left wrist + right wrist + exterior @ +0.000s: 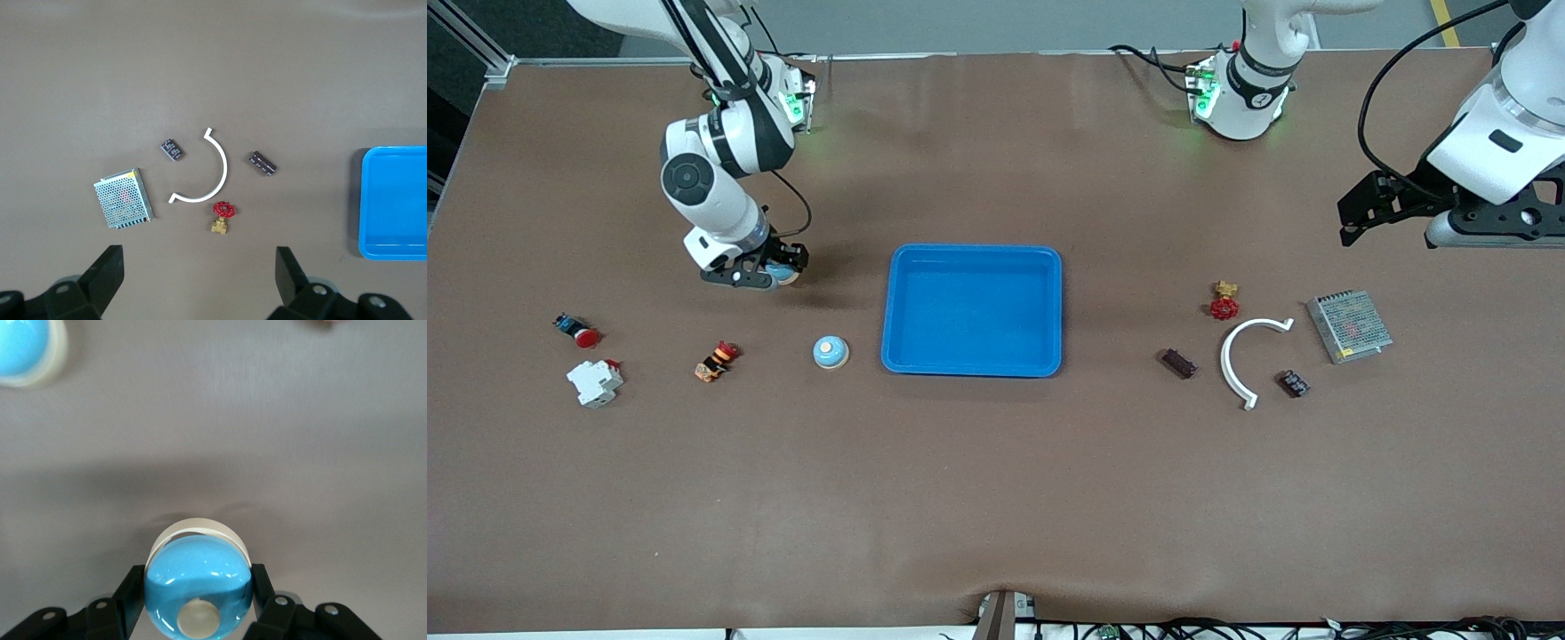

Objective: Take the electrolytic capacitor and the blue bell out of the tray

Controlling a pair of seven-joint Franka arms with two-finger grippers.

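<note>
My right gripper (775,272) is shut on a blue bell (198,583) with a cream button and a white base, held low over the table beside the blue tray (971,368). A second blue bell (831,352) stands on the table, nearer to the front camera than the held one, and appears again as the second bell (23,350) in the right wrist view. Two small dark capacitor-like parts (173,149) (262,164) lie on either side of a white curved piece (212,175). My left gripper (198,259) hangs open and empty over the left arm's end of the table.
A red-handled brass valve (1224,304) and a metal mesh box (1349,326) lie by the dark parts. Toward the right arm's end lie a red push button (578,331), a white breaker (594,382) and an orange-black part (715,361).
</note>
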